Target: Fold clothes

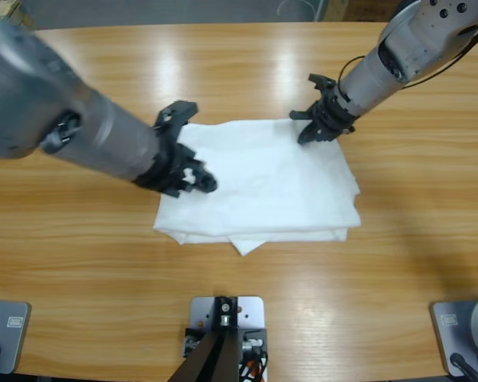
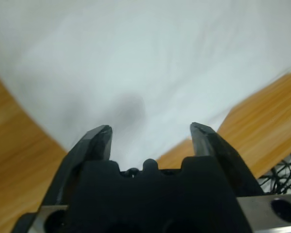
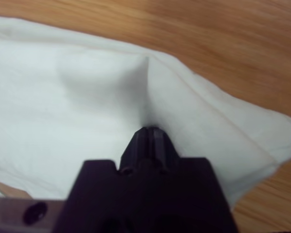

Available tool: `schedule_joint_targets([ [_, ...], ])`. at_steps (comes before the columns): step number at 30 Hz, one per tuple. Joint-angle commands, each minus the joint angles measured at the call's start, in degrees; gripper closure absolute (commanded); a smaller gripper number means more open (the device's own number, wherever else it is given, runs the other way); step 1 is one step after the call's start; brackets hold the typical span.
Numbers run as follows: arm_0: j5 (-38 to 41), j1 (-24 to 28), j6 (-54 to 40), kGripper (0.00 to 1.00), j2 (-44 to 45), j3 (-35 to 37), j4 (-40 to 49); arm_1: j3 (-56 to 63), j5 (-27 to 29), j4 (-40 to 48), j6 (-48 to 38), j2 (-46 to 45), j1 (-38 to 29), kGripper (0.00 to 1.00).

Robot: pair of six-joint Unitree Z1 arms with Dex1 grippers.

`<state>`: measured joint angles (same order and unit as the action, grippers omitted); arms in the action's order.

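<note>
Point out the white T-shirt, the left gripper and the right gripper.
white T-shirt (image 1: pixel 271 187): high view, middle of the folded cloth.
left gripper (image 2: pixel 150 133): left wrist view, between its open fingertips.
right gripper (image 3: pixel 152 132): right wrist view, shut tips pinching the cloth.

Overhead room light falls evenly on the wooden table (image 1: pixel 247 64), leaving pale streaks of glare along its far half and soft, short shadows under each arm. The white T-shirt (image 1: pixel 263 183) is bright, its creases nearly washed out, and the big silver elbow at far left is blurred close under the lens. Both wrist views are soft: cloth and wood grain are out of focus, and a dim grey shadow lies on the cloth beyond the left gripper (image 2: pixel 150 133).
</note>
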<state>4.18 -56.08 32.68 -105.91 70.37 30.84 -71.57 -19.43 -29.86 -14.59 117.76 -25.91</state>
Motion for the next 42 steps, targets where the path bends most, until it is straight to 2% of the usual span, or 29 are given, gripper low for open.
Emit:
schedule_joint_targets([
  [1, 1.3, -0.6, 3.1, 1.000, -10.3, 0.4, -0.3, 1.7, 0.9, 0.5, 0.8, 2.7, -0.3, 1.000],
  [13, 0.9, -1.3, 6.7, 1.000, -6.2, -9.8, -0.5, 2.3, 0.5, 0.7, 0.9, 3.7, 0.2, 1.000],
  [23, 0.7, -1.8, 11.5, 1.000, 1.4, -19.6, -0.7, 3.1, 0.6, 0.9, 0.9, 4.2, 0.8, 1.000],
  [27, 1.1, -3.0, 15.3, 1.000, 1.9, -24.9, -5.0, 3.2, 0.7, 0.9, 0.9, 3.5, 0.8, 1.000],
  [29, 1.0, -3.3, 15.8, 1.000, 5.0, -25.8, -5.3, 3.2, 0.8, 0.9, 0.9, 3.1, 0.8, 1.000],
  [32, 0.1, -2.9, 15.7, 1.000, 14.8, -23.8, -4.3, 3.6, 0.8, 0.8, 0.9, 2.7, 0.8, 1.000],
  [35, 0.0, 0.3, 13.6, 1.000, 19.0, -17.0, -0.9, 4.1, 0.9, 0.8, 1.0, 2.5, 0.8, 1.000],
  [38, 0.6, 5.4, 9.3, 1.000, 13.0, -8.6, -0.5, 4.2, 1.0, 0.8, 1.0, 2.3, 0.8, 1.000],
  [42, 3.0, 8.1, 7.9, 1.000, -0.3, 1.7, -0.6, 4.2, 1.1, 0.3, 0.9, 1.4, 0.8, 1.000],
])
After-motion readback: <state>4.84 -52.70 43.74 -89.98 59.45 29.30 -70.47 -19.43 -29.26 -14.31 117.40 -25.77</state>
